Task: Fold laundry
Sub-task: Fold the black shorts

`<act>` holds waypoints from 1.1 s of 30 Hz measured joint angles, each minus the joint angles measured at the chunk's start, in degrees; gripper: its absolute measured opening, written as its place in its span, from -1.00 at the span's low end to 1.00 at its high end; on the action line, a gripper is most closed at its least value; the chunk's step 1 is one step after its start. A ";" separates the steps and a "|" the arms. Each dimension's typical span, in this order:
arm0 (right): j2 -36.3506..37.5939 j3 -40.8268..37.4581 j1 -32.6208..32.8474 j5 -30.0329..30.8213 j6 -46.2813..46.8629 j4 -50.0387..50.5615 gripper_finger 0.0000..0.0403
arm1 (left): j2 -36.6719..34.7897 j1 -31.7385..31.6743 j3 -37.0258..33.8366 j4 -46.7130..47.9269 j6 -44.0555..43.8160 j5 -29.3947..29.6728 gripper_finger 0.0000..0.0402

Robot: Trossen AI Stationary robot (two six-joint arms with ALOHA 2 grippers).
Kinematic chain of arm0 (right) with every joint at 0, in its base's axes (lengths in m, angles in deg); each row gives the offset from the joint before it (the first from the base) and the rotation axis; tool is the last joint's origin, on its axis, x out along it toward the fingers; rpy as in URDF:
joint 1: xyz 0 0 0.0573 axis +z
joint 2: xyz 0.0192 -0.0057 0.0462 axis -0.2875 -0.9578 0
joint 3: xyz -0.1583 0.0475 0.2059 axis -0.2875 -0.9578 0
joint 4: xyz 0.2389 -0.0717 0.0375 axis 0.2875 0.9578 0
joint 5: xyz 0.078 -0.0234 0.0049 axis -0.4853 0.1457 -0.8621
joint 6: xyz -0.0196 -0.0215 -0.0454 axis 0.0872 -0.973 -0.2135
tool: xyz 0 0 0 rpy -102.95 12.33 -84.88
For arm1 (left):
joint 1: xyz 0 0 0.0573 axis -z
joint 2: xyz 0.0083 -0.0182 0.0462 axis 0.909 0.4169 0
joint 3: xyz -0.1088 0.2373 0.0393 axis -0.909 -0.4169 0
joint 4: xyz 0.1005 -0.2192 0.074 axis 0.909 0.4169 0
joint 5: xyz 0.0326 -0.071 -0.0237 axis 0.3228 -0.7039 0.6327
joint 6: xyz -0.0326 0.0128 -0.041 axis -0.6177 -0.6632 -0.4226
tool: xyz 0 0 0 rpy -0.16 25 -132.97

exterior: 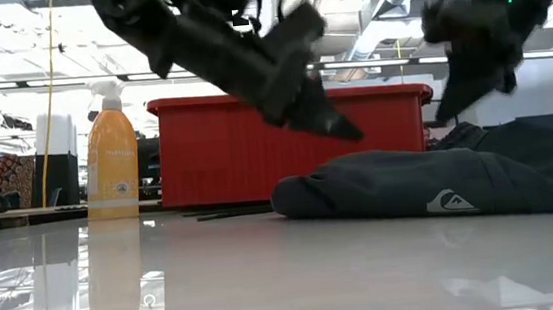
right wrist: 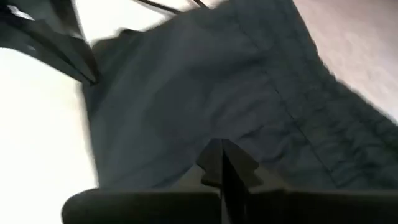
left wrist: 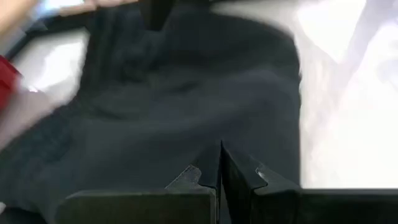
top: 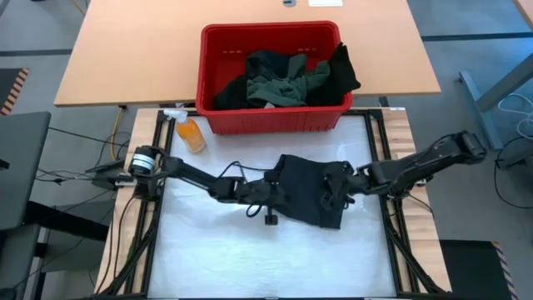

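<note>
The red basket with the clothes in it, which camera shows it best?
The high view: it looks straight down into the red basket, showing its whole rim and the dark green and black clothes piled inside. The low view shows only its side wall, partly behind an arm. The left wrist view catches perhaps a red sliver; the right wrist view shows none.

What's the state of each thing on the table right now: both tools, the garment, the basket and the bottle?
Left tool: shut, over the black garment's left side.
Right tool: shut, over the garment's right side.
Black garment: lying fairly flat on the white mat, folded in half.
Red basket: upright, holding more dark green and black clothes.
Spray bottle: upright, beside the basket.
</note>
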 joint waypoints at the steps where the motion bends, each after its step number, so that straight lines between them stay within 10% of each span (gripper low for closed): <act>1: -0.47 -1.40 -0.29 -0.65 1.00 -0.92 -0.90 | 0.51 -0.52 0.23 1.93 -0.66 -1.05 -1.00; 23: -0.94 -7.75 -8.26 -11.15 -0.30 12.79 -0.92 | 1.82 -0.97 0.43 9.57 -7.12 -0.76 -1.00; 33: -0.94 7.79 -10.45 -11.80 -10.65 23.54 -0.91 | -1.64 -0.17 1.73 9.02 -5.08 -1.61 -1.00</act>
